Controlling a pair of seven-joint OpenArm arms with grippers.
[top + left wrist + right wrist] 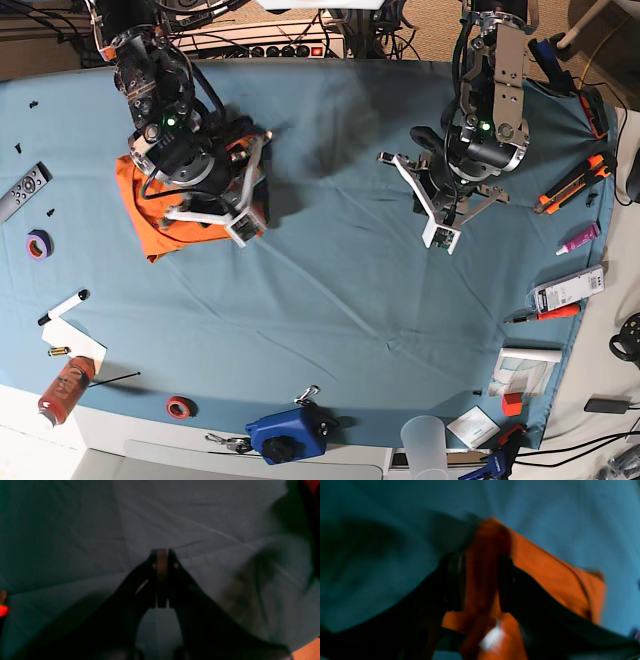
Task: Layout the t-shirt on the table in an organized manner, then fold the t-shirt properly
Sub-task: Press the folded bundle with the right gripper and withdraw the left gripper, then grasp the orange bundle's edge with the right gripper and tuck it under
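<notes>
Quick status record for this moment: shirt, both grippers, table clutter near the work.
t-shirt: orange, bunched in a compact heap at the table's left side in the base view, not laid flat
neck tag: white, visible in the right wrist view
right gripper: fingers part open in the air above the shirt; no cloth between them
left gripper: shut, empty, over bare table cloth, away from the shirt
nearby items: purple tape roll and remote left of the shirt

Bare table (330,290) between arms; tools line edges.
</notes>
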